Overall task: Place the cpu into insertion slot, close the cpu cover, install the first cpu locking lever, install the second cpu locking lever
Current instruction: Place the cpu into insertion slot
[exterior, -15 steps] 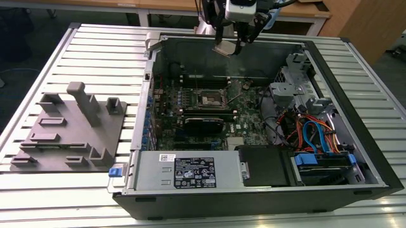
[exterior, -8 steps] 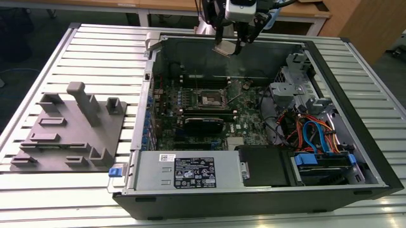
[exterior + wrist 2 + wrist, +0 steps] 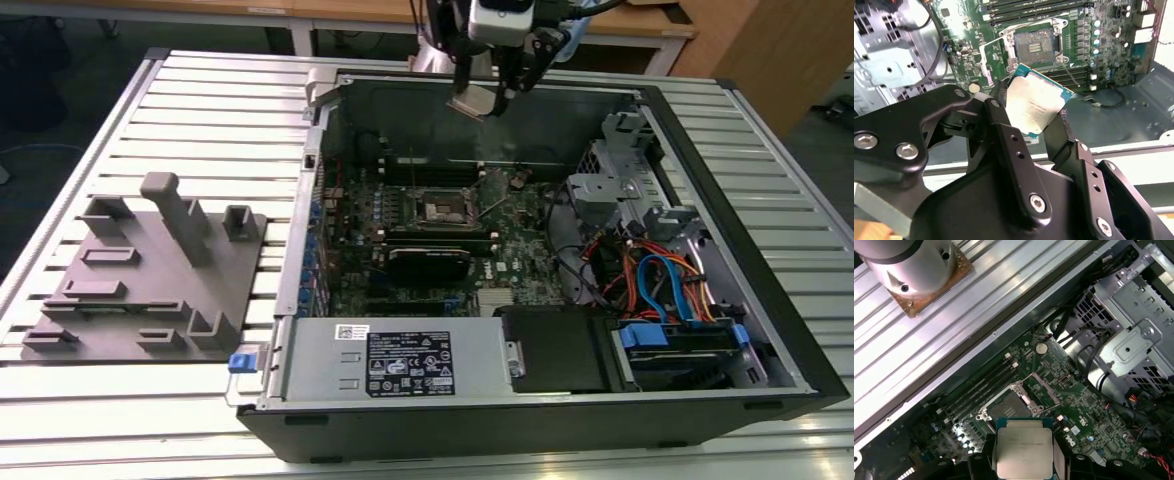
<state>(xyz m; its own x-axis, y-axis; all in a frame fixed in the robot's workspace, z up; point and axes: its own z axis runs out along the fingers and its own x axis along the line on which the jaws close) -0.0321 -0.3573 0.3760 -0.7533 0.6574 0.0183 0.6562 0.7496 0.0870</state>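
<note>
Silver-topped cpu point(image 3: 1036, 100) was pinched by its edges in the claw point(image 3: 1030, 117), up over the case point(image 3: 747, 200), well apart from the slot point(image 3: 1037, 42). Prob. light, stiff, thin; contact side fragile, so edge grip w/ gentle force suited it.

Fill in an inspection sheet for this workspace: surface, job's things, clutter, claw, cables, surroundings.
Surface: slatted metal table carrying an open computer case.
Job's things: cpu held aloft; insertion slot empty; cpu cover swung open beside it.
Clutter: grey fixture block on the table at the exterior view's left.
Claw: claw shut on the cpu's edges.
Cables: orange and blue cables inside the case at the exterior view's right, apart from the insertion slot.
Surroundings: wooden desks behind the table.
</note>
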